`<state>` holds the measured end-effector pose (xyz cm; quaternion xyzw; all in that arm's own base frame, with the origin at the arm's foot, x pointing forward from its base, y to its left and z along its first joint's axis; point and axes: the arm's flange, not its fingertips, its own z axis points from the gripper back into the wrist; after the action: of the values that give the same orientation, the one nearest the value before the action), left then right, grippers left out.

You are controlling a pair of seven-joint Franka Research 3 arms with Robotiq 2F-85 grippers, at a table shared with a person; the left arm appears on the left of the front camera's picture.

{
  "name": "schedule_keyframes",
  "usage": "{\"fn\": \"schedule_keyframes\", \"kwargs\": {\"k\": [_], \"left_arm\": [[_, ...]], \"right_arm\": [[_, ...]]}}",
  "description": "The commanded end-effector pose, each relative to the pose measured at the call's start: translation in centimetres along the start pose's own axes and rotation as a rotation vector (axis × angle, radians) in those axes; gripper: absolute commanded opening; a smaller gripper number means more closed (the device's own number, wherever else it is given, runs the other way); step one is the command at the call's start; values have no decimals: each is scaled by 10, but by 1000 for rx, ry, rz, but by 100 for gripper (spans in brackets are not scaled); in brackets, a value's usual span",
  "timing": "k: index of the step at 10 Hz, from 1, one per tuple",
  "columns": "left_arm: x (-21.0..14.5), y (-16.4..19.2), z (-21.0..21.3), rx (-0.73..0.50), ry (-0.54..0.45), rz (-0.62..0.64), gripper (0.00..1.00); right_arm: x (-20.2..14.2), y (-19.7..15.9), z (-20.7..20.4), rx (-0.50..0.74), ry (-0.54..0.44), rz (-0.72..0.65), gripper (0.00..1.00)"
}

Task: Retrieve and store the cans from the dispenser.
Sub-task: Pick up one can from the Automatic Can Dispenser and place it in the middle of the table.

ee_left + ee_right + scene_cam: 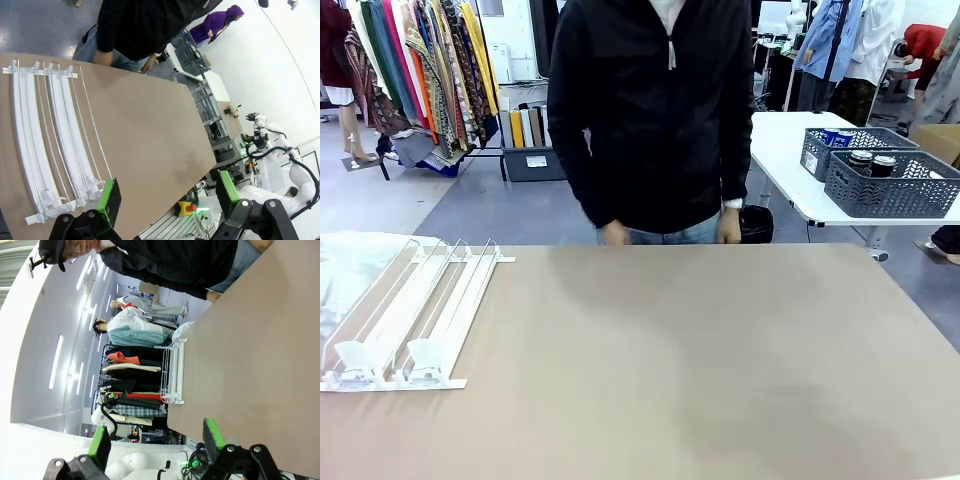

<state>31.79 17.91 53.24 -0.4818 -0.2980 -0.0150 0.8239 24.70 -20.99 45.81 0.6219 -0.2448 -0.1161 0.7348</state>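
Observation:
The dispenser [410, 310] is a flat white rack of rail lanes at the table's left, and no can lies in its lanes. Two dark cans [871, 161] with silver tops stand in a grey basket [900, 195] on another table at the far right. In the left wrist view my left gripper [168, 197] is open above the table's near edge, with the dispenser [50, 135] beside its left finger. My right gripper [156, 440] is open with nothing between its fingers, off the table's edge, and the dispenser [172, 372] lies far across the table.
A person in a black jacket [655, 110] stands at the far edge of the brown table [700, 350], hands low by the edge. A second grey basket [820, 150] holds blue packs. Clear plastic [345, 270] lies left of the dispenser.

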Motion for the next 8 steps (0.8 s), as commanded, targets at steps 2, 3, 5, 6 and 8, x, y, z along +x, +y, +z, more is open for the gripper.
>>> {"fn": "schedule_keyframes", "kwargs": {"k": [2, 3, 5, 6, 8], "left_arm": [[1, -2, 1, -14, -10, -8, 100], [1, -2, 1, -14, -10, -8, 100], [1, -2, 1, -14, -10, -8, 100], [1, -2, 1, -14, -10, -8, 100], [1, -2, 1, -14, -10, -8, 100]], "right_arm": [[1, 1, 1, 12, -1, 20, 100], [1, 1, 1, 12, -1, 20, 100], [1, 1, 1, 12, -1, 20, 100], [1, 1, 1, 12, -1, 20, 100], [1, 1, 1, 12, -1, 20, 100]]}}
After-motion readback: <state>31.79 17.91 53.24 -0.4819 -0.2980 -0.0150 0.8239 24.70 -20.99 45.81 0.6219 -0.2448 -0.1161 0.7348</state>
